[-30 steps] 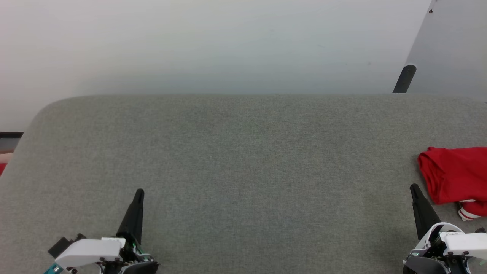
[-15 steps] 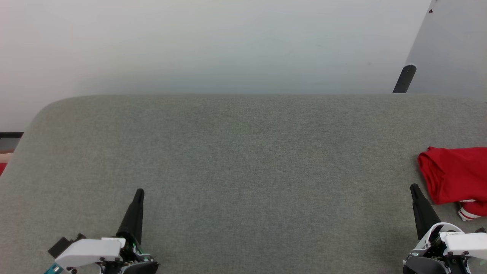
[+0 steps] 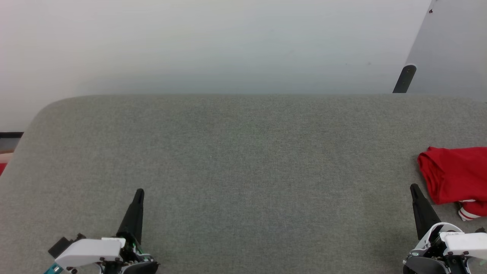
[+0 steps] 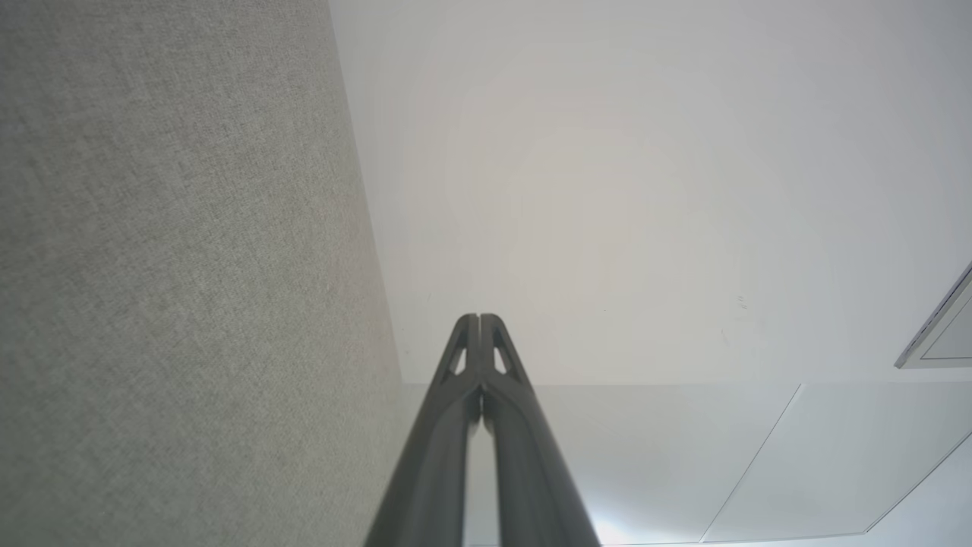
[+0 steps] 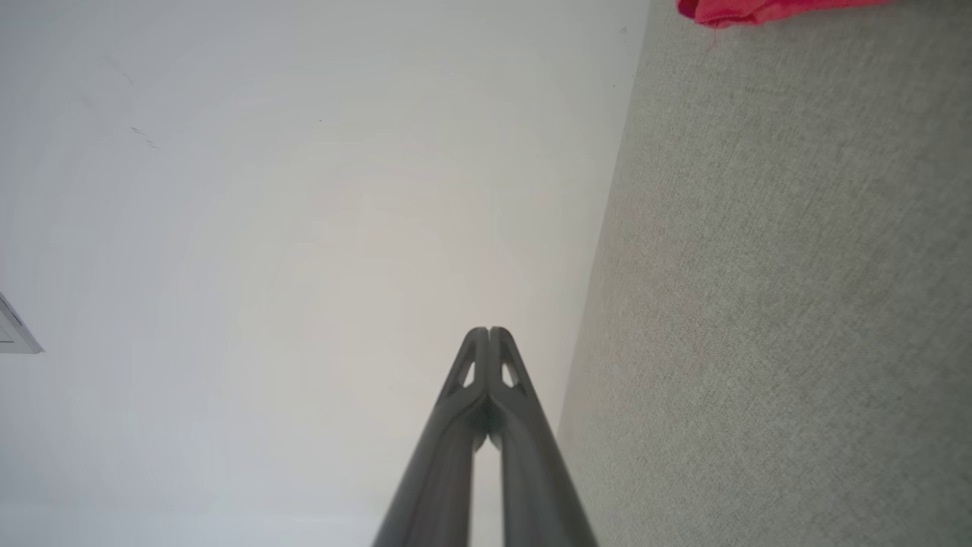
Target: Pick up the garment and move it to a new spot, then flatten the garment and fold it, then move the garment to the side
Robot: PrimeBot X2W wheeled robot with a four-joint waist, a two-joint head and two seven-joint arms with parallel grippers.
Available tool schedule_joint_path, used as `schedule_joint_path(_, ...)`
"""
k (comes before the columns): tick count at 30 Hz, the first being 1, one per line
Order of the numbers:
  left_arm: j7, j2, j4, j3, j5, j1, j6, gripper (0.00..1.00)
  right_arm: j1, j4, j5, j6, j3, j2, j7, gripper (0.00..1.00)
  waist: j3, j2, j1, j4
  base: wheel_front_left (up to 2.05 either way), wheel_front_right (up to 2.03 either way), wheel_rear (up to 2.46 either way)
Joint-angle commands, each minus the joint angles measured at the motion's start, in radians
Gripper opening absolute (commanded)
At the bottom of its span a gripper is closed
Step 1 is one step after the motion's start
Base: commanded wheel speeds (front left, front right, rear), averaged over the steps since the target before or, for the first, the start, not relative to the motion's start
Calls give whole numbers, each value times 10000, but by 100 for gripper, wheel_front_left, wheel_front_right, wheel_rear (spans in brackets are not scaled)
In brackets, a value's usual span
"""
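A grey, cloth-covered tabletop (image 3: pixel 243 152) with a rounded far-left corner is seen in the head view, backed by a plain pale wall (image 3: pixel 213 42). The garment (image 3: pixel 454 175) is found at about 3 o'clock in that view, lying folded on the tabletop and cut off by the picture's edge. Mostly red cloth is shown, with a small piece of white, red-striped trim (image 3: pixel 467 214) at its 6 o'clock end. No print can be made out.

The left claw (image 3: pixel 139 192) is placed at 7 o'clock in the head view and the right claw (image 3: pixel 414 188) at 5 o'clock, each pointing toward 12 o'clock. The garment is located at roughly 1 o'clock from the right claw's tip, near it but apart from it. The left claw is well apart from the garment.

In the left wrist view the left claw (image 4: pixel 479 319) is seen with its two dark fingers pressed together, nothing between them. The same is shown for the right claw (image 5: pixel 489 332) in the right wrist view, where a strip of the red garment (image 5: pixel 759 9) is caught at 1 o'clock, at the top edge.

A dark slanted leg (image 3: pixel 404 78) and a pale panel (image 3: pixel 452 45) are seen beyond the tabletop at 1 o'clock in the head view.
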Motion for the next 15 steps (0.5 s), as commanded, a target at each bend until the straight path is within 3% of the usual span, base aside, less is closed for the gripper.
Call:
schedule_joint_path(1, 15, 2, 9, 19, -36, -99, -54, 0, -45, 1, 37, 5, 29, 35, 1, 0, 0, 0, 0, 0, 0, 0, 0)
schedule_joint_path(15, 14, 2, 8, 18, -36, -99, -54, 0, -45, 0, 38, 5, 30, 35, 0, 0, 0, 0, 0, 0, 0, 0, 0)
